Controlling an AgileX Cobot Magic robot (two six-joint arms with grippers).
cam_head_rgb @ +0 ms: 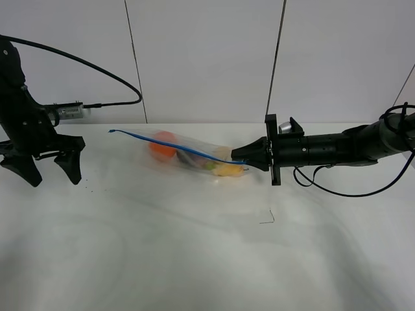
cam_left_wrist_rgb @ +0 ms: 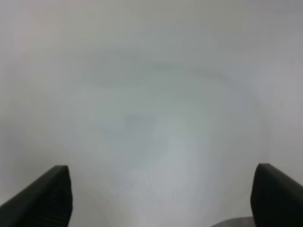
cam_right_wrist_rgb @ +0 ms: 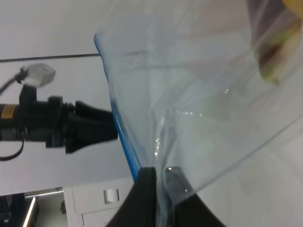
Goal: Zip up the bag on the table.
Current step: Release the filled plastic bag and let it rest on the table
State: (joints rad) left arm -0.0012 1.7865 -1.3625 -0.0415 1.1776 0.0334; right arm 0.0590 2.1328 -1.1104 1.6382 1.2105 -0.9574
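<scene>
A thin dark bent scrap (cam_head_rgb: 268,218) is lying on the table (cam_head_rgb: 194,265) in front of my right arm, well apart from everything else; I cannot tell what it is. A black cable (cam_head_rgb: 343,189) is drooping under that arm, just over the tabletop.

My right gripper (cam_head_rgb: 238,156) is reaching in level from the right and pinching the bag (cam_head_rgb: 188,154) at the near end of its blue zipper strip (cam_head_rgb: 165,142). In the right wrist view my fingers (cam_right_wrist_rgb: 144,198) are pressing almost together, with clear film and the strip's end caught between them. The bag is stretching away from that grip toward the left, with the strip running along its upper edge. Through the plastic an orange toy (cam_head_rgb: 162,145) is showing toward the far end, a dark purple one (cam_head_rgb: 191,159) in the middle and a yellow one (cam_head_rgb: 228,170) just beside my right fingertips.

My left gripper (cam_head_rgb: 53,176) is hanging over the left side of the table, pointing down, jaws spread wide and holding nothing. It is well apart from the bag's far corner. Its wrist view is showing white tabletop between the two fingers (cam_left_wrist_rgb: 47,198).
</scene>
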